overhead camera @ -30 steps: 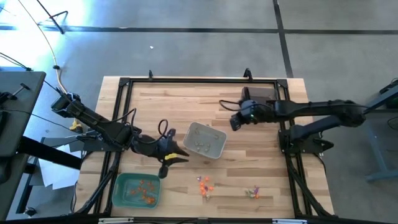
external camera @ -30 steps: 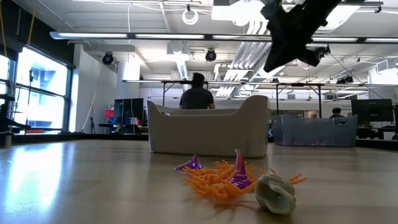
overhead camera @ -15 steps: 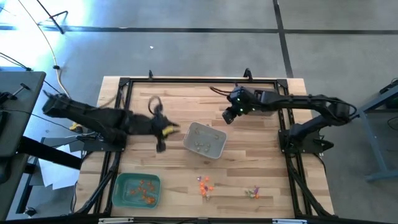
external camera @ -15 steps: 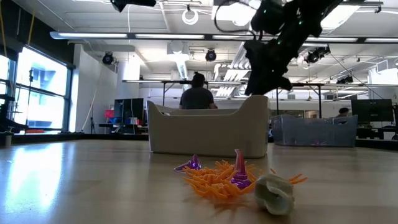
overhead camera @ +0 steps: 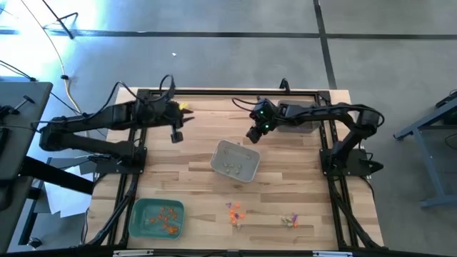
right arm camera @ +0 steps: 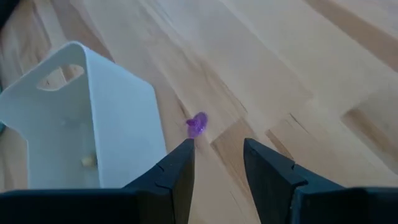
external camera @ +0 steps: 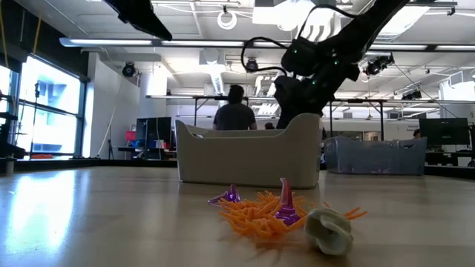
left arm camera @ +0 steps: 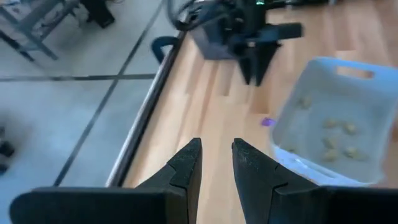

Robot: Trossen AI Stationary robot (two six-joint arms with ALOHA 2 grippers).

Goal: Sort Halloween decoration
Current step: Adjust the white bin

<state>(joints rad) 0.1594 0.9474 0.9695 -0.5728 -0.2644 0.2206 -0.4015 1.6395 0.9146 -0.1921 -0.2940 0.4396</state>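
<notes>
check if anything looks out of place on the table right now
One purple trinket lies alone on the bare wood just outside the grey tray, not in any tray. The right gripper hovers over it with fingers apart. Other loose trinkets sit unsorted near the table's front edge.

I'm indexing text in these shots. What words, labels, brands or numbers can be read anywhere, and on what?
None: no legible text shows in any view.
The grey tray, green tray and trinkets carry no visible markings.
Room screens behind the table in the low view are too small to read.
</notes>
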